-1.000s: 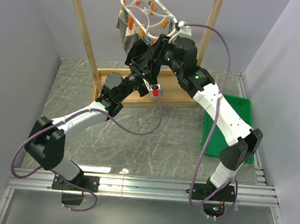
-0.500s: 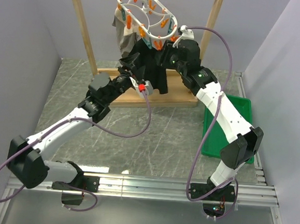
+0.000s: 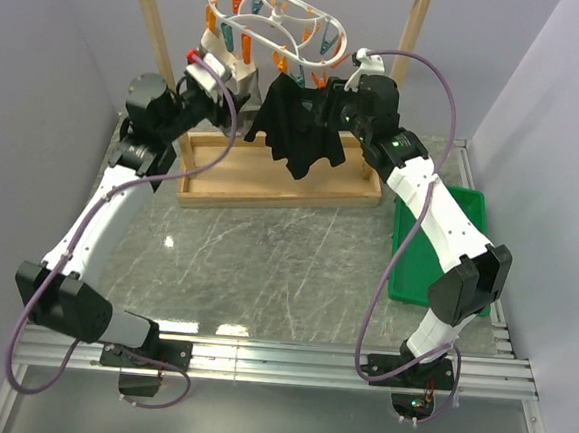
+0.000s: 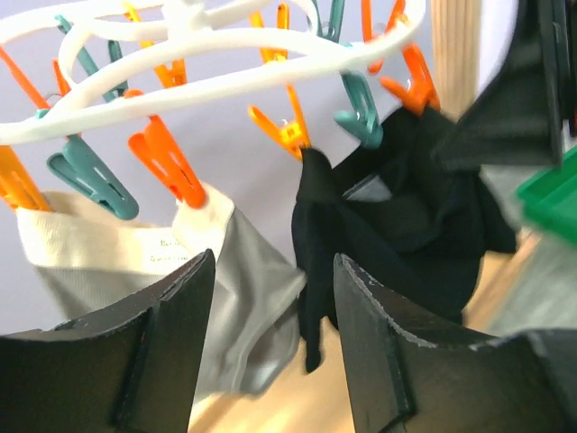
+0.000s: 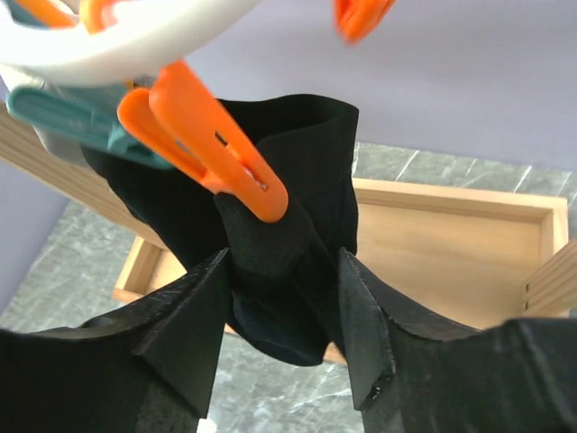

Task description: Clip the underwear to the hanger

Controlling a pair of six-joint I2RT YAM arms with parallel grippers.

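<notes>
My left hand is released, fingers spread with nothing between them, just below the hanger and facing its pegs. My right hand sits under the hanger's right side, a finger on either side of a fold of the underwear. I cannot tell whether they pinch it. The black underwear hangs from the hanger, an orange peg biting its top edge. A grey-beige garment hangs beside it under the hanger's left side.
</notes>
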